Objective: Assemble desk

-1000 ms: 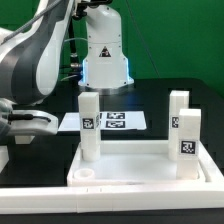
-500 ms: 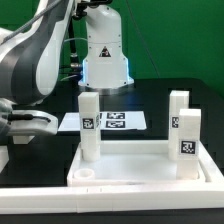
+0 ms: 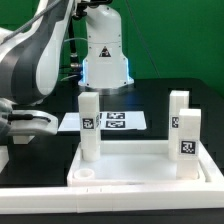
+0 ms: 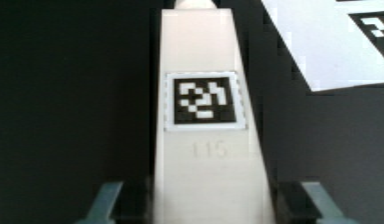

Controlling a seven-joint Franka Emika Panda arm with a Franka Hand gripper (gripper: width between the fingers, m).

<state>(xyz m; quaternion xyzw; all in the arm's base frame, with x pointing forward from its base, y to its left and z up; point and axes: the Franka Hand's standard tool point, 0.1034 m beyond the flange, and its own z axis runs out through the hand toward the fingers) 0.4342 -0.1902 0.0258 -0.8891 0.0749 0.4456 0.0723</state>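
Observation:
The desk's white rimmed tabletop (image 3: 140,172) lies at the front of the exterior view. Three square legs stand upright in its corner sockets: one on the exterior view's left (image 3: 90,125) and two on the right (image 3: 187,140) (image 3: 177,108). The front left socket (image 3: 85,174) is empty. In the wrist view a fourth white leg (image 4: 210,100) with a black-and-white tag lies on the black table. My gripper (image 4: 210,198) straddles its near end. The fingers (image 4: 111,200) are closed on the leg. In the exterior view the arm's hand (image 3: 28,122) is at the far left, and an end of the fourth leg shows just under it.
The marker board (image 3: 112,121) lies flat behind the tabletop; its corner also shows in the wrist view (image 4: 331,40). The robot's base (image 3: 105,55) stands at the back. A white piece (image 3: 3,158) shows at the exterior view's left edge.

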